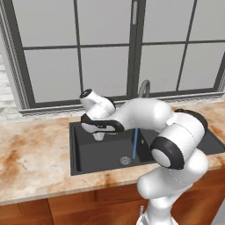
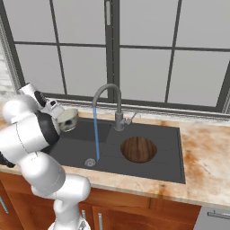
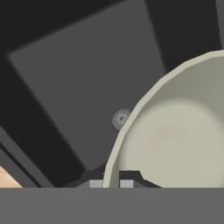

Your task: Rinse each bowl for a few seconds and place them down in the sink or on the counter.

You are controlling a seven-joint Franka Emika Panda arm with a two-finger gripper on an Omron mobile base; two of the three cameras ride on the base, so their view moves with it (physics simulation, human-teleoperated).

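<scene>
My gripper (image 3: 111, 183) is shut on the rim of the pale grey-green bowl (image 3: 175, 135), one finger on each side of the wall. The bowl (image 2: 68, 120) hangs tilted over the left part of the black sink (image 2: 76, 148), left of the blue water stream (image 2: 96, 134) that runs from the gooseneck tap (image 2: 110, 96) and apart from it. In the left base view the gripper (image 1: 99, 131) is held above the basin (image 1: 101, 154) with the bowl (image 1: 99, 136) mostly hidden behind the arm. The dark brown bowl (image 2: 139, 149) sits upright in the shallower right section.
The water falls beside the steel drain (image 2: 90, 162), which also shows past the bowl's rim (image 3: 120, 118). Marbled counter (image 1: 30, 154) lies left of the sink and more counter (image 2: 206, 152) to its right. A large window stands behind the tap.
</scene>
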